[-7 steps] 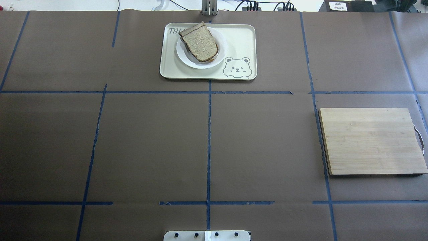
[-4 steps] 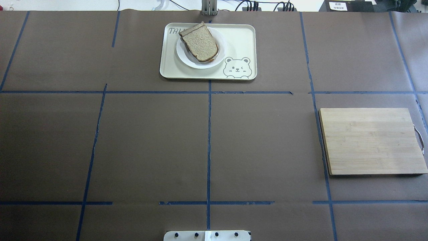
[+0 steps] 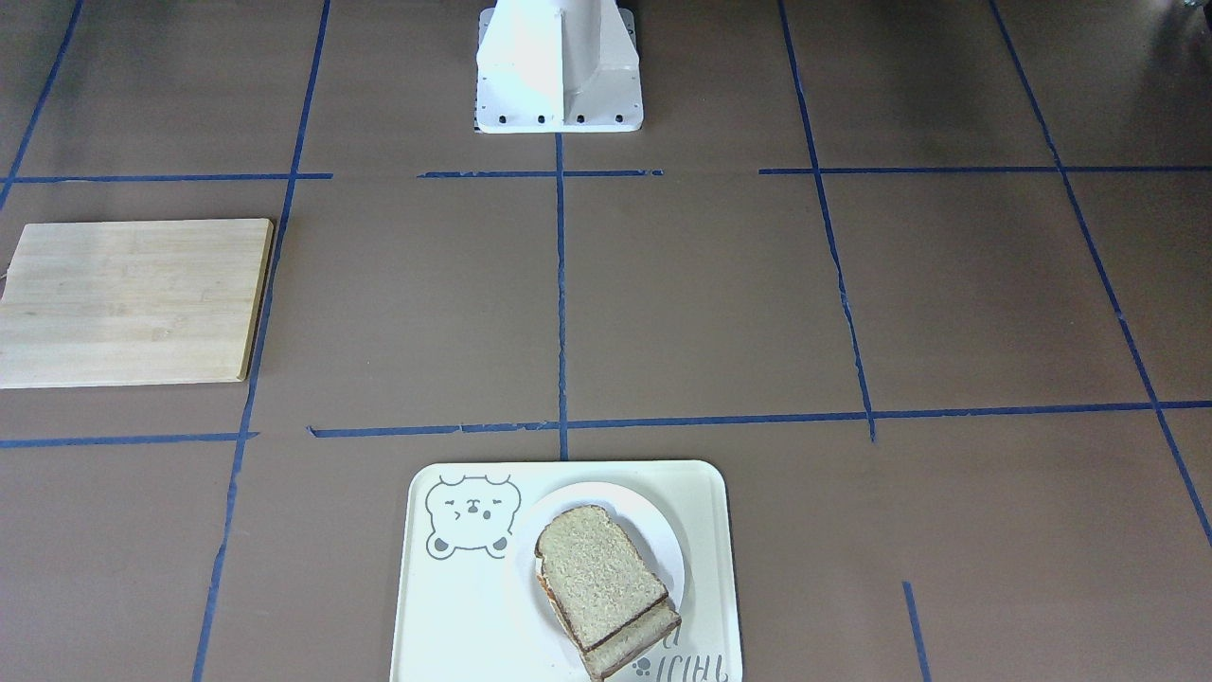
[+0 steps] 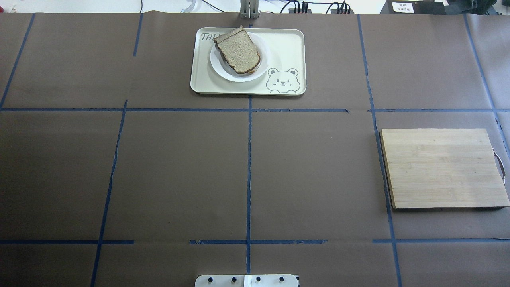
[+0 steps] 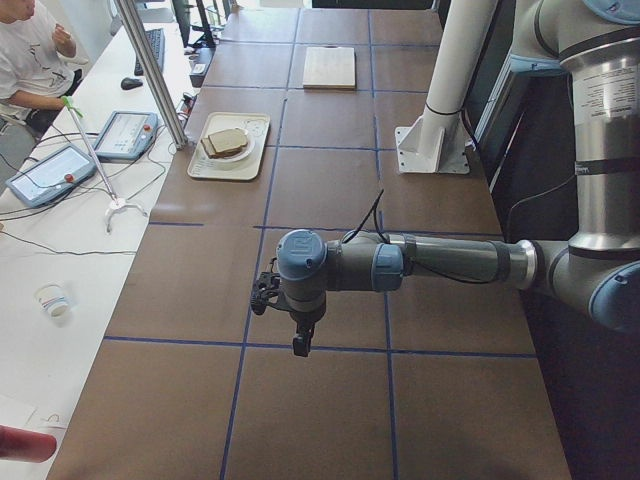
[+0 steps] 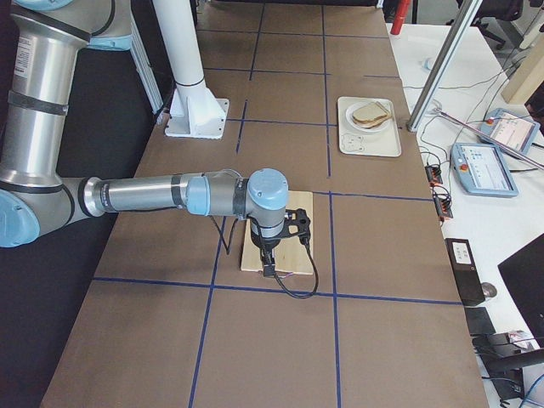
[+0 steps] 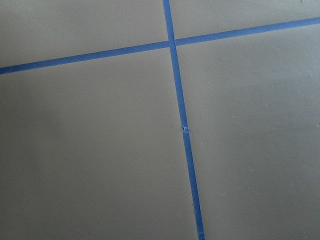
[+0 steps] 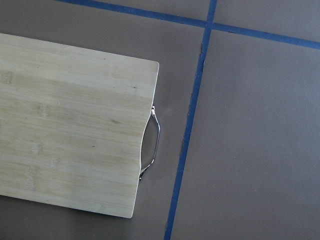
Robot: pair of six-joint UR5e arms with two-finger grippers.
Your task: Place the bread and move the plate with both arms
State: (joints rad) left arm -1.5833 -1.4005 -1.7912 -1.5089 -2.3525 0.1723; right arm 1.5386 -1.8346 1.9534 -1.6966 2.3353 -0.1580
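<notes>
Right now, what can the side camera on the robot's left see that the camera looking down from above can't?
Only the side camera: the left arm stretched out over the table, and a person sitting at a white desk. Only the camera above: the metal handle on the edge of the cutting board. Both: the bread on the plate, sitting on the bear tray, the cutting board, and the blue tape lines.

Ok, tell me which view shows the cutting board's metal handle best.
The right wrist view: the handle sits mid-frame, close and sharp, attached to the cutting board. Overhead shows it tiny at the right edge; elsewhere I can't make it out.
</notes>
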